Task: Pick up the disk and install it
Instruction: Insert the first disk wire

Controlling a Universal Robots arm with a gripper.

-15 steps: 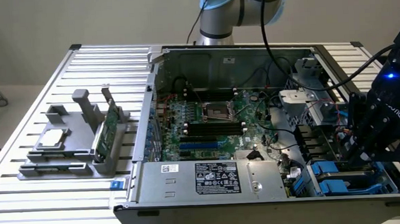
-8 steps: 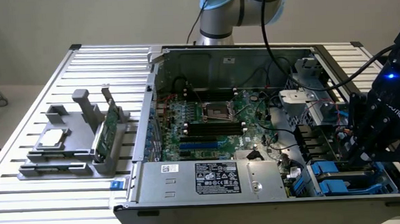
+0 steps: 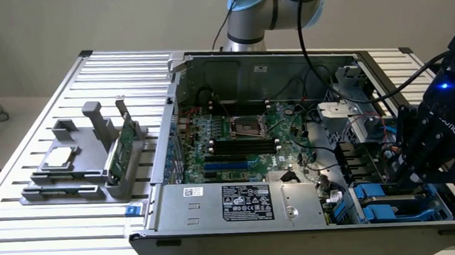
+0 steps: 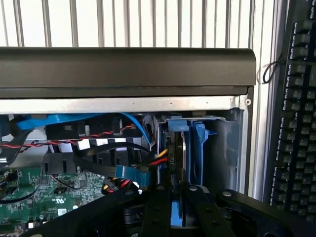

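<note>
Blue carrier rails frame the disk [image 4: 186,158], which stands on edge in the drive bay at the front corner of the open computer case [image 3: 216,221], on the exterior view's right. The black gripper [image 4: 178,207] sits directly over it, fingers [image 4: 158,210] closed on the disk's near end. Red, black and blue cables [image 4: 98,148] run just beside the bay, above the green motherboard [image 3: 236,136]. A keyboard [image 4: 296,98] lies beside the slatted desk [image 3: 69,229].
</note>
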